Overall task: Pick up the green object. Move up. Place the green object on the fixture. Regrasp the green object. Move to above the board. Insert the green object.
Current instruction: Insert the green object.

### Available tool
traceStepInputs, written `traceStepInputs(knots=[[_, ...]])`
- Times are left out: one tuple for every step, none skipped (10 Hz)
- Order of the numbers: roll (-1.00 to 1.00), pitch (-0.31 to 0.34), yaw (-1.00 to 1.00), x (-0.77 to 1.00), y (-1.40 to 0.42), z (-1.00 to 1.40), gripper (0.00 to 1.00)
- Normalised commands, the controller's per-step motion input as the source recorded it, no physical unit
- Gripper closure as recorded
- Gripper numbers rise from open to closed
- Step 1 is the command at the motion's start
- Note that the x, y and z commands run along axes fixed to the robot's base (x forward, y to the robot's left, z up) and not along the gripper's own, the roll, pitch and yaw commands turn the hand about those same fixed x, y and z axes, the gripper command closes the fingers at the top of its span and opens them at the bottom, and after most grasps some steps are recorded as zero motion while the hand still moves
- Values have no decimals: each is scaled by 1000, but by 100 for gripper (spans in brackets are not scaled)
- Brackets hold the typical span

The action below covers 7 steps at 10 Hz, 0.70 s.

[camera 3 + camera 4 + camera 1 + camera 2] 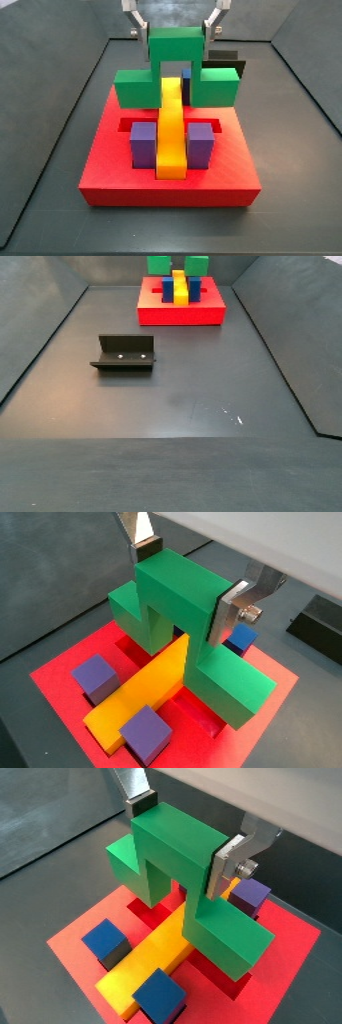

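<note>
My gripper (187, 584) is shut on the raised centre block of the green object (227, 682), with one silver finger on each side, as both wrist views show (187, 838). The green object (140, 87) is held upright in the air above the red board (167, 185). Its two lower side blocks are above the board, to either side of the long yellow bar (170, 130). It is not yet down on the board. The fixture (124, 353) stands bare on the floor, well away from the board (181, 313).
Blue-purple blocks (143, 142) (201, 142) sit in the board on either side of the yellow bar, and a third (250, 893) lies beyond the green object. Dark grey walls slope up around the floor (174, 406).
</note>
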Motion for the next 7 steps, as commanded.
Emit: traceStepInputs(knots=[[117, 36, 0, 0, 100, -160, 100], [103, 33, 0, -14, 117, -140, 100], [40, 0, 0, 0, 69, -94, 100], [1, 0, 0, 0, 0, -60, 100], [17, 0, 0, 0, 0, -143, 100], [14, 0, 0, 0, -66, -217, 100], [57, 0, 0, 0, -109, -240, 100]])
